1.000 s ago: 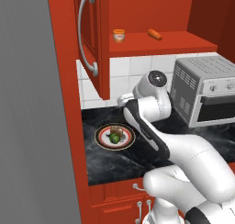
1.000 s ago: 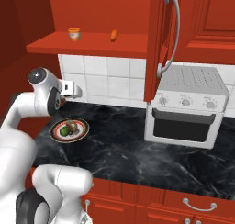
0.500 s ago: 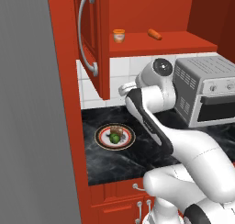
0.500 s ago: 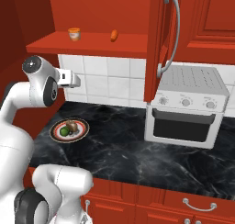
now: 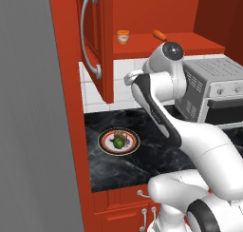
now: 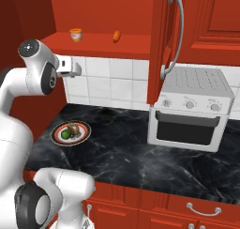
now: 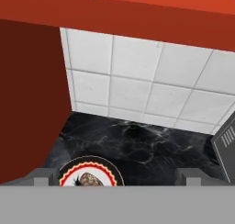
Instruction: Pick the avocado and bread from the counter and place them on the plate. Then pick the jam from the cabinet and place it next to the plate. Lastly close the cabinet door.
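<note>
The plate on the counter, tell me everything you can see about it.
The plate is round, with a white centre, a red-orange rim and a thin gold edge. It lies flat on the black marble counter, near the left end, below the open cabinet door. On it sit the avocado, a small dark-green ball, and the bread, a brown chunk just behind it. Nothing else touches the plate.

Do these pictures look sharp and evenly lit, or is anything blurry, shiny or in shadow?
Left base view: flat, even light, a faint dark patch under the plate, no glare. Right base view: sharp throughout, a soft sheen on the counter. Hand view: coarse and slightly soft, the white tiles evenly bright.
</note>
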